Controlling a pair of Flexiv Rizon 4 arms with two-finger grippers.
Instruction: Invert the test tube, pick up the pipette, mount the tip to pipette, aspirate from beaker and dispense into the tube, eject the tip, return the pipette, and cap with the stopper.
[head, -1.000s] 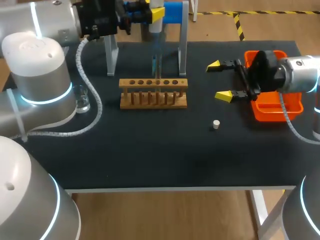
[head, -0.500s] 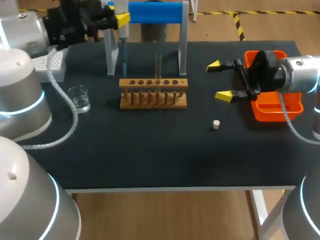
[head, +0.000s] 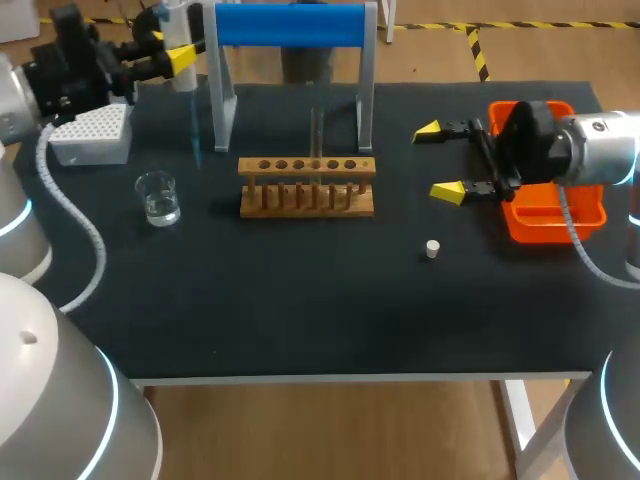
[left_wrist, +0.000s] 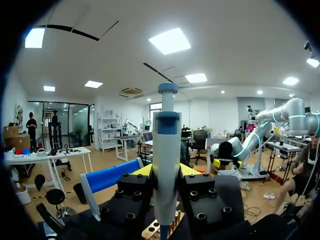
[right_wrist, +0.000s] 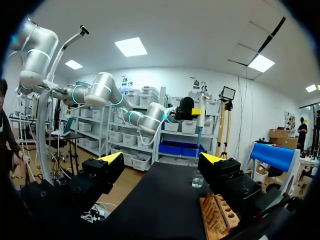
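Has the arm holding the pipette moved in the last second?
Yes. The left gripper has carried the pipette leftward, out from the blue stand, and it is now near the white tip box.

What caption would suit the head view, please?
Left gripper holds the pipette upright near the tip box; right gripper hangs open by the orange tray.

Black table (head: 300, 300) w/ rack (head: 307, 186), beaker (head: 158, 197), tip box (head: 92, 135), orange tray (head: 550, 218), prob. stopper (head: 432, 249).

Bright, even light from ceiling panels (left_wrist: 171, 41); faint, soft shadows on the black table (head: 300, 300).
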